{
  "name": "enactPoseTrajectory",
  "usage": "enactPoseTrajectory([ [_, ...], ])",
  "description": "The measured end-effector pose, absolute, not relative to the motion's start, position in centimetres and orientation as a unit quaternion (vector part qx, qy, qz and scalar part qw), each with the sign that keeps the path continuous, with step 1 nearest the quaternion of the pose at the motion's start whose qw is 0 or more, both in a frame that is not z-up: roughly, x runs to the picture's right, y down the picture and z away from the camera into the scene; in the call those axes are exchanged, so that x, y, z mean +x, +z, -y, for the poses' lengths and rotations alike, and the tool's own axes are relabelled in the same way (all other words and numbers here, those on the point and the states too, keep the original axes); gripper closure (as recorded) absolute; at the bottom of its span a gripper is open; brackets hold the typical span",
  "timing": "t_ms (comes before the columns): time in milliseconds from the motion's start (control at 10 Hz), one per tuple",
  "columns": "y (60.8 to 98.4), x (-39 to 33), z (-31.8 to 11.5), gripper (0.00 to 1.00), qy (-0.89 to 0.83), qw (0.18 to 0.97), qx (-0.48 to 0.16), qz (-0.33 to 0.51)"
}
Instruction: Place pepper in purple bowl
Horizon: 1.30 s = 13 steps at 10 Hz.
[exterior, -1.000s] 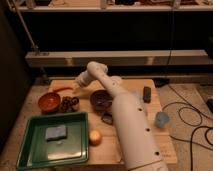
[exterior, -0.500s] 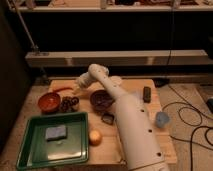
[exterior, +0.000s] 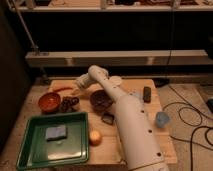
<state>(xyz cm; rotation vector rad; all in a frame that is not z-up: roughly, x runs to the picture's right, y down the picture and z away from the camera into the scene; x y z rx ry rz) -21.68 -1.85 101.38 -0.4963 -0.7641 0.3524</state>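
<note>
While poised with tool (exterior: pixel 78 90) just beside pepper (exterior: pixel 63 88) on tabletop (exterior: pixel 132 86), back left, seems mid-approach; cannot tell whether open or closed. Next, likely: grip pepper, lift, carry right into purple bowl (exterior: pixel 101 100).

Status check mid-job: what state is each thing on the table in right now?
pepper: lying on the table, outside both bowls
purple bowl: upright, no pepper inside
orange-red bowl: upright
green tray: flat, blue sponge in it
gripper: low beside the pepper, contact unclear
</note>
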Motion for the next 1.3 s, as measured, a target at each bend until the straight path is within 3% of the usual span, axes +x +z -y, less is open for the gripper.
enactPoseTrajectory([
  [1300, 102.11, -22.14, 2.07, 0.39, 0.204, 0.870, -0.252, 0.372],
])
